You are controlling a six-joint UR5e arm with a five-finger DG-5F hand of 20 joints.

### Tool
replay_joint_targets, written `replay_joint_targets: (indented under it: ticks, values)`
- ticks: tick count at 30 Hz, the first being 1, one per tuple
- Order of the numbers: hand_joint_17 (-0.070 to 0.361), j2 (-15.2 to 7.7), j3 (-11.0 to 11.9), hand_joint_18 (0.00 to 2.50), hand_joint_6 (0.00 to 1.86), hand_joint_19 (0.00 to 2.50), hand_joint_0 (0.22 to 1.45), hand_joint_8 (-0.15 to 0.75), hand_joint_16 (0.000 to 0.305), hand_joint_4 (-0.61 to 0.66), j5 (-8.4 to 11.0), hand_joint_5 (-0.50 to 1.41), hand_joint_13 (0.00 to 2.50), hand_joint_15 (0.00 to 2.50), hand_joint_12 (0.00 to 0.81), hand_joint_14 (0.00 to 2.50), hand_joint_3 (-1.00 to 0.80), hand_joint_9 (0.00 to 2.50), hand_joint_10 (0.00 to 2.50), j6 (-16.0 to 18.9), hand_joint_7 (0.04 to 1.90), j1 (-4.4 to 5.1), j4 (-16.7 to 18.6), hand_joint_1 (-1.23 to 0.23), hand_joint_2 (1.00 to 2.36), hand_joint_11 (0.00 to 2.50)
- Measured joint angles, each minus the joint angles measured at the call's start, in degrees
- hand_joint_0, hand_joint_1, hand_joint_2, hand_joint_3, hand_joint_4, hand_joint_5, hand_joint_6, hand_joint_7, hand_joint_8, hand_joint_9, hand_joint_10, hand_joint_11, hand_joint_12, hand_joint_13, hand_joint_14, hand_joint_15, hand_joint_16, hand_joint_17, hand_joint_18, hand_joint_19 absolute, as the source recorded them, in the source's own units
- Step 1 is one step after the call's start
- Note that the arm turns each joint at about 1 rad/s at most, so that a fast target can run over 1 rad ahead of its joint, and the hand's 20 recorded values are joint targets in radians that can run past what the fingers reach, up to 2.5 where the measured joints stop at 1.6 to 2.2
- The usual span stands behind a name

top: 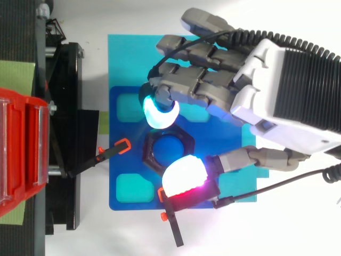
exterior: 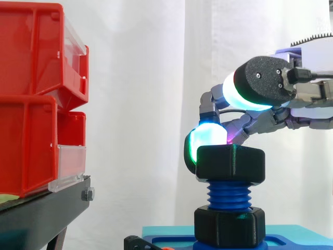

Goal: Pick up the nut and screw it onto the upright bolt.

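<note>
**Nut sits on top of the upright bolt, hand spread loosely around it**

The black hexagonal nut (exterior: pixel 230 163) is on the upper end of the blue threaded bolt (exterior: pixel 229 194), which stands upright. Several turns of thread show bare below it. Under those threads a second black hexagonal piece (exterior: pixel 229 226) sits at the foot of the bolt, on the blue plate (top: pixel 133 165). The plate lies on a cyan mat (top: pixel 128 58), and the mat lies on the white surface (top: pixel 106 237).

The hand (top: pixel 277 90) reaches in over the bolt. Its fingers (exterior: pixel 207 139) are loosely bent and set wide rather than clamped. From above, the nut (top: pixel 149 151) lies between a cyan finger pad on one side and the thumb pad (top: pixel 184 176), glowing white and red, on the other. From the side, the cyan-green finger pad touches the nut's upper edge on the side away from the camera. The thumb pad (exterior: pixel 244 91) hangs above the nut with a gap between them, so nothing pinches the nut.

Two black clips (top: pixel 121 147) with orange tips lie at the plate's edges, one beside the nut and one under the thumb. Red bins (exterior: pixel 31 104) are stacked on a black stand (exterior: pixel 41 213), well apart from the bolt, before the white curtain (exterior: pixel 135 104).
</note>
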Motion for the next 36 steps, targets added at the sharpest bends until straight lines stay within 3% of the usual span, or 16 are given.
replay_joint_targets:
  ticks: [6, 10, 15, 19, 20, 23, 29, 36]
  values:
    - [0.065, 0.02, -0.01, 0.24, 0.54, 0.00, 0.52, 0.329, 0.029, 0.18, -0.44, 0.02, 0.52, 0.00, 0.277, 0.00, -0.50, 0.93, 0.00, 0.00, 1.33, -0.38, -0.12, -0.30, 1.00, 0.00]
    - [0.063, 0.02, 0.00, 0.25, 0.50, 0.00, 0.52, 0.327, 0.028, 0.17, -0.48, 0.02, 0.55, 0.00, 0.271, 0.00, -0.50, 0.97, 0.00, 0.00, 1.39, -0.42, -0.13, -0.31, 1.00, 0.00]
    - [0.069, 0.02, 0.00, 0.19, 0.50, 0.00, 0.51, 0.307, 0.031, 0.29, -0.51, -0.09, 0.49, 0.00, 0.295, 0.00, -0.50, 0.79, 0.00, 0.00, 1.01, -0.46, -0.14, -0.30, 1.00, 0.00]
    - [0.078, 0.06, 0.00, 0.12, 0.50, 0.00, 0.49, 0.288, 0.035, 0.26, -0.59, -0.15, 0.39, 0.00, 0.312, 0.00, -0.50, 0.63, 0.00, 0.00, 0.77, -0.56, -0.04, -0.30, 1.00, 0.00]
    - [0.089, 0.06, 0.02, 0.00, 0.50, 0.00, 0.48, 0.275, 0.040, 0.23, -0.74, -0.17, 0.27, 0.00, 0.329, 0.00, -0.50, 0.54, 0.00, 0.00, 0.72, -0.61, 0.02, -0.29, 1.00, 0.00]
    - [0.103, 0.06, 0.21, 0.00, 0.50, 0.00, 0.46, 0.246, 0.046, 0.21, -1.48, -0.19, 0.00, 0.00, 0.356, 0.00, -0.50, 0.30, 0.00, 0.00, 0.68, -0.77, 0.12, -0.26, 1.00, 0.00]
    - [0.117, 0.08, 0.94, 0.00, 0.50, 0.00, 0.44, 0.194, 0.052, 0.14, -3.14, -0.20, 0.00, 0.00, 0.351, 0.00, -0.50, 0.00, 0.00, -0.08, 0.65, -1.27, 0.15, -0.17, 1.00, 0.00]
    - [0.123, 0.03, 1.04, 0.00, 0.50, 0.00, 0.43, 0.174, 0.054, 0.10, -3.13, -0.19, 0.00, 0.00, 0.351, 0.00, -0.50, 0.00, 0.00, -0.27, 0.63, -0.89, 0.69, -0.03, 1.00, 0.00]
